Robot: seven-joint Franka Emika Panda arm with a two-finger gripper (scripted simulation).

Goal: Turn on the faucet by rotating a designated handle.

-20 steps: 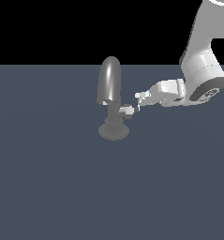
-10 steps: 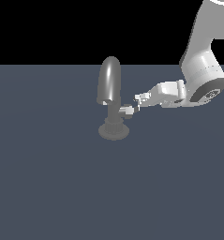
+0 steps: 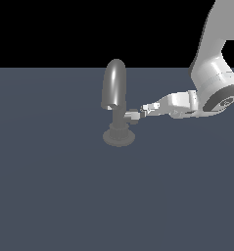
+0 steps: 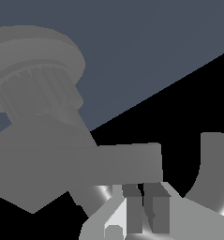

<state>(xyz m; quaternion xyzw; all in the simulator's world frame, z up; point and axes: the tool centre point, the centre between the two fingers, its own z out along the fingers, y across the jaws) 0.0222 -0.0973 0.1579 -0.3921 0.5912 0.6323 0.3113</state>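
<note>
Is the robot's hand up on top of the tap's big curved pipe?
No. The gripper is low beside the faucet, at the handle.

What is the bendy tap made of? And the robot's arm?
The tap looks like shiny grey metal: pale light streaks run down its curved spout. The arm looks like smooth white plastic or painted metal, glossy with soft shading. Being simulator renders, these are only guesses.
</note>
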